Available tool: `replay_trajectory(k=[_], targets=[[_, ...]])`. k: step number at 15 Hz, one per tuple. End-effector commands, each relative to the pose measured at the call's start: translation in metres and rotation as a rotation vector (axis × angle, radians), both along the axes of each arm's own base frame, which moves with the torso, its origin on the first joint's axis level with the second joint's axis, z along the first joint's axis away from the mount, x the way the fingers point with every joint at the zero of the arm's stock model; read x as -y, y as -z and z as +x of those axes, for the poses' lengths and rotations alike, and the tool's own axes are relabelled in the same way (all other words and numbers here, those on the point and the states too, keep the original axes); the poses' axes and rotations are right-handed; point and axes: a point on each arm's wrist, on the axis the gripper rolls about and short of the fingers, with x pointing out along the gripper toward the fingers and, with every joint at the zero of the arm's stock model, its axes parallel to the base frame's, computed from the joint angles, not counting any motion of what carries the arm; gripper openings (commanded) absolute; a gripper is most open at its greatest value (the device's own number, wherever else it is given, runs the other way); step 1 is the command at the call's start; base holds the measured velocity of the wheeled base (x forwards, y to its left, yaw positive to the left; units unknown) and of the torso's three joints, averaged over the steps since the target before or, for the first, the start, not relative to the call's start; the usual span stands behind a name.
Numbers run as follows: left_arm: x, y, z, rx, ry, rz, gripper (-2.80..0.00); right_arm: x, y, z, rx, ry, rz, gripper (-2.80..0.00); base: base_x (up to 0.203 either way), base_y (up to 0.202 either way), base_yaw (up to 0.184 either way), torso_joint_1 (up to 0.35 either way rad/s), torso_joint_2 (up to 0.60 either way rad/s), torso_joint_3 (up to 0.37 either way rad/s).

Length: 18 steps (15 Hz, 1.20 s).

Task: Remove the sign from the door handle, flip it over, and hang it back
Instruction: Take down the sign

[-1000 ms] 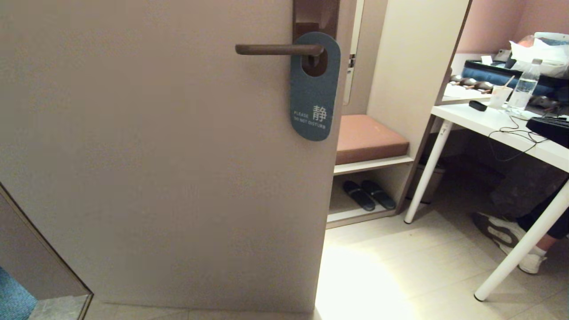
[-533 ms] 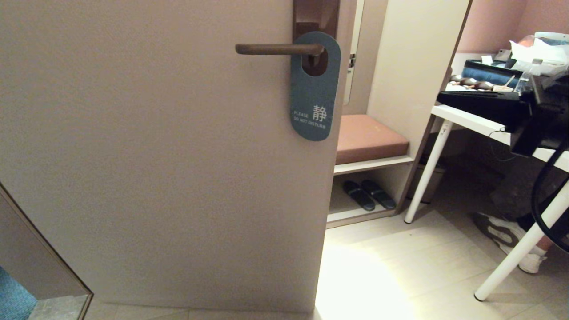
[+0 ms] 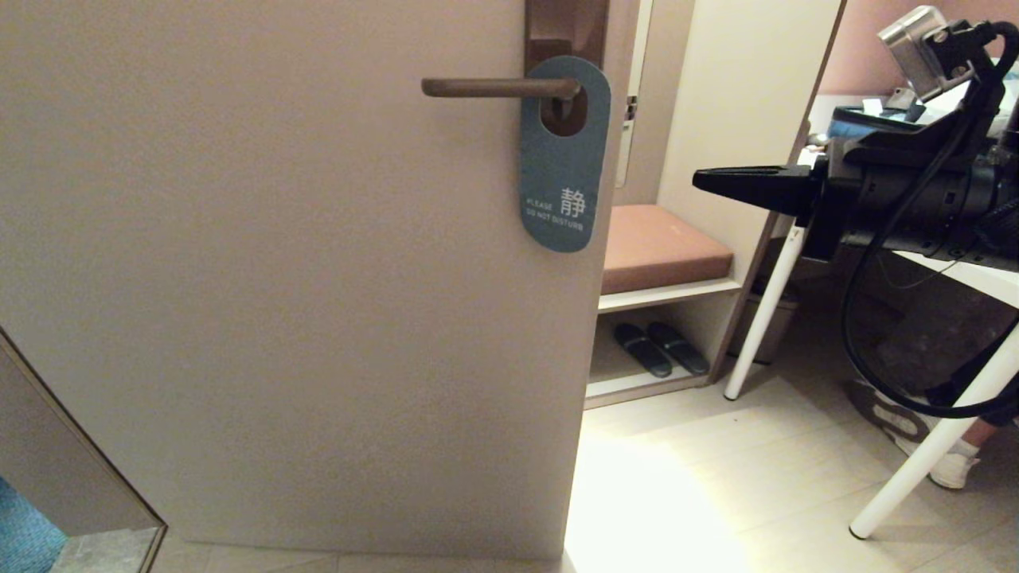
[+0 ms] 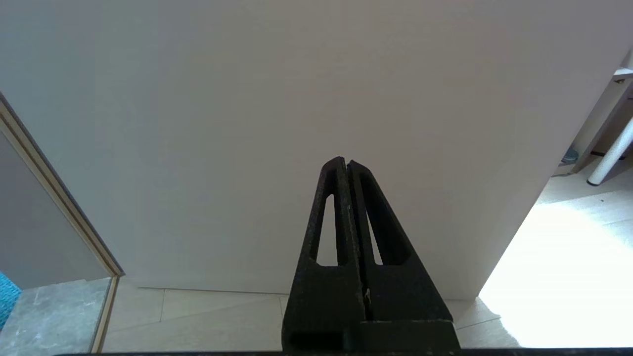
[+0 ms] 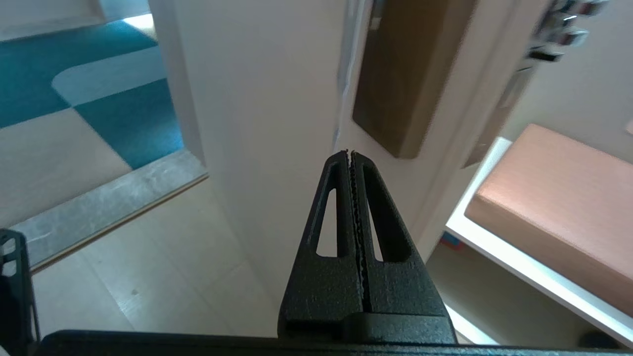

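The sign [image 3: 561, 175] hangs by its oval hole on the door handle [image 3: 493, 87], blue "PLEASE DO NOT DISTURB" side facing me. The handle is a dark brown lever on a brown backplate [image 3: 565, 24] near the door's right edge. My right gripper [image 3: 699, 178] is shut and empty, pointing left, level with the sign's lower half and well to its right, clear of the door. In the right wrist view [image 5: 350, 153] it faces the door's edge. My left gripper [image 4: 344, 162] is shut and empty, low down, facing the bare lower door; the head view does not show it.
Right of the door is a bench with a brown cushion [image 3: 661, 247] and dark slippers [image 3: 661, 348] beneath. A white desk with slanted legs [image 3: 764, 310] stands at the right, a person's shoe [image 3: 947, 469] under it. A door frame edge [image 3: 80, 446] runs at lower left.
My right arm has come up into the head view from the right and moved left toward the door. The sign and handle have not moved.
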Motion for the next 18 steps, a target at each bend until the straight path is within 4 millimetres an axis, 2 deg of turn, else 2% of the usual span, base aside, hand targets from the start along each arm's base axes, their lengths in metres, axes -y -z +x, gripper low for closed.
replay_trajectory(k=[1,2,3,4,8,11,18], targets=[[0.000,0.000,0.000,0.000,0.000,0.000,-2.80,-0.006,0.005,0.005,-0.011,-0.017,-0.009,-2.80,0.000,0.000,0.000,0.000,0.00,0.000],[0.000,0.000,0.000,0.000,0.000,0.000,-2.80,-0.007,0.007,0.006,-0.005,-0.019,-0.020,-2.80,0.000,0.000,0.000,0.000,0.00,0.000],[0.000,0.000,0.000,0.000,0.000,0.000,-2.80,-0.008,0.010,0.009,0.002,-0.021,-0.035,-1.88,0.000,0.000,0.000,0.000,0.00,0.000],[0.000,0.000,0.000,0.000,0.000,0.000,-2.80,-0.008,0.011,0.010,0.004,-0.021,-0.042,0.00,0.000,0.000,0.000,0.000,0.00,0.000],[0.000,0.000,0.000,0.000,0.000,0.000,-2.80,-0.009,0.011,0.010,0.006,-0.024,-0.042,0.00,0.000,0.000,0.000,0.000,0.00,0.000],[0.000,0.000,0.000,0.000,0.000,-0.001,-2.80,-0.011,0.008,0.017,0.014,-0.024,-0.038,0.00,0.000,0.000,0.000,0.000,0.00,0.000],[0.000,0.000,0.000,0.000,0.000,0.000,-2.80,-0.038,0.011,0.039,0.015,-0.080,-0.037,0.00,0.000,0.000,0.000,0.000,0.00,0.000]])
